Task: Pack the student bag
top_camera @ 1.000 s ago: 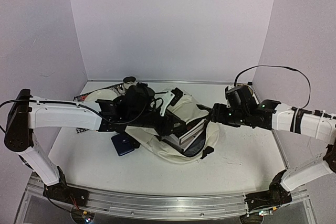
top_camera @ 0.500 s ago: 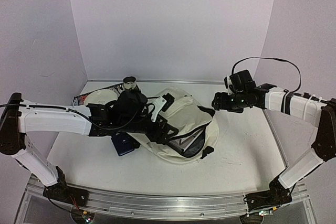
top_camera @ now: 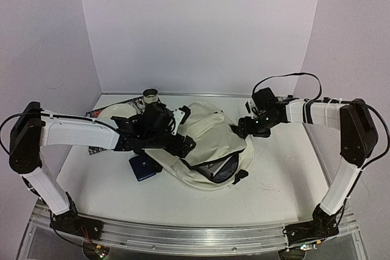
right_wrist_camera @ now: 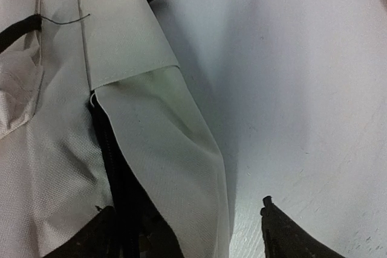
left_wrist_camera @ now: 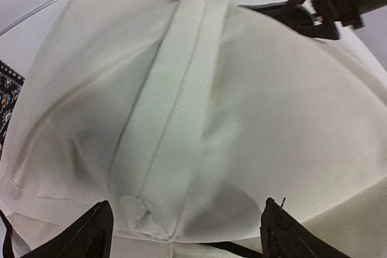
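Observation:
The student bag (top_camera: pixel 214 133), cream with black trim, lies on the table's middle, its top flap sagging over a dark opening (top_camera: pixel 214 169) where a book edge shows. My left gripper (top_camera: pixel 183 144) sits at the bag's left side, open. In the left wrist view its gripper (left_wrist_camera: pixel 187 234) has both fingers spread wide, with the cream flap (left_wrist_camera: pixel 181 107) bulging between them, ungripped. My right gripper (top_camera: pixel 242 127) hangs open at the bag's far right corner. In its wrist view, the right gripper (right_wrist_camera: pixel 187 234) straddles the bag's edge and black zipper (right_wrist_camera: pixel 112 161).
A dark blue flat object (top_camera: pixel 142 167) lies on the table against the bag's left side. A white bowl (top_camera: pixel 114 111), a metal cup (top_camera: pixel 149 95) and a patterned sheet (top_camera: pixel 95 114) sit at the back left. Bare table (right_wrist_camera: pixel 302 89) lies right of the bag.
My left gripper opened and let the flap drop over the books, and its arm drew back left. My right arm pulled away and swung to the bag's far right corner.

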Motion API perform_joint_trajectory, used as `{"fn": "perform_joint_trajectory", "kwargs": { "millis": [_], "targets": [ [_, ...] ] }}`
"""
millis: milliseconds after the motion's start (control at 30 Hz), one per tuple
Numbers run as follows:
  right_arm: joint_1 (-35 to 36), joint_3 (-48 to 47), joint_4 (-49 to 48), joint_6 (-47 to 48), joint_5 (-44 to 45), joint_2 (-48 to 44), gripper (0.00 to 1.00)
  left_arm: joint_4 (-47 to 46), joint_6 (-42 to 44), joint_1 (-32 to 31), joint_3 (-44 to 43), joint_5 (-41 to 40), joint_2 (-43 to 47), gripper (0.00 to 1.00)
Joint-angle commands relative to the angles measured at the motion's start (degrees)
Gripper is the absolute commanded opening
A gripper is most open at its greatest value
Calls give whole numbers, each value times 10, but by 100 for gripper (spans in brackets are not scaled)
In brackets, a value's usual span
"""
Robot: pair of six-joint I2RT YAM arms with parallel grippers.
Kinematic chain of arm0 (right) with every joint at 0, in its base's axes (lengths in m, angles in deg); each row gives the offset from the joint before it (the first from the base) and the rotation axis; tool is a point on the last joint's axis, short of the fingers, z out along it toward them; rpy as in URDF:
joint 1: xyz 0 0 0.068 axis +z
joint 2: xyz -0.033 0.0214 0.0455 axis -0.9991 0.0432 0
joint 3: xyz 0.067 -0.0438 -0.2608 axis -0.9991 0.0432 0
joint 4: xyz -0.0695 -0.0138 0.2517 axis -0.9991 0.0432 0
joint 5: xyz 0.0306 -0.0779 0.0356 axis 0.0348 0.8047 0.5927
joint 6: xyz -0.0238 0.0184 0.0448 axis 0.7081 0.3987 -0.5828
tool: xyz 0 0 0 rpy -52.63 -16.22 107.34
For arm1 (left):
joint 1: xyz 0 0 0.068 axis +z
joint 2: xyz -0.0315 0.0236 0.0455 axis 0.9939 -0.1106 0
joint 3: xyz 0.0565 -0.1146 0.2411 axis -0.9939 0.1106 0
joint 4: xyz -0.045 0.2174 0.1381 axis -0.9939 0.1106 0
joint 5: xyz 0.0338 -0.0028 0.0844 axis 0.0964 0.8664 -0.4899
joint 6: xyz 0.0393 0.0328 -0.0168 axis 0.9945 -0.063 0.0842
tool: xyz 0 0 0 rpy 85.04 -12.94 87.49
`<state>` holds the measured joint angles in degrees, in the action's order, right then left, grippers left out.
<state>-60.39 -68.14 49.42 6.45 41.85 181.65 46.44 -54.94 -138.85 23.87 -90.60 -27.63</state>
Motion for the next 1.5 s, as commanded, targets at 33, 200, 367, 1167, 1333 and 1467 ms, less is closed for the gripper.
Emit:
{"fn": "perform_joint_trajectory", "kwargs": {
  "millis": [33, 200, 367, 1167, 1333, 1467],
  "targets": [
    [15, 28, 15, -15, -67, -16, 68, 18, -14, 18, -29, -61, -40, 85],
    [62, 107, -23, -67, -85, -79, 52, 26, -7, 43, -27, -97, -58, 85],
    [140, 139, -26, -108, -49, -130, 49, 29, 6, 72, -32, -128, -60, 84],
    [168, 30, 68, -33, 150, -117, 72, 45, 96, -10, -131, -130, 17, 86],
    [143, 46, 60, -43, 131, -83, 63, 47, 88, -29, -129, -112, -20, 86],
    [115, 85, 23, -62, 88, -84, 53, 50, 78, -39, -118, -101, -46, 85]
  ]
}}
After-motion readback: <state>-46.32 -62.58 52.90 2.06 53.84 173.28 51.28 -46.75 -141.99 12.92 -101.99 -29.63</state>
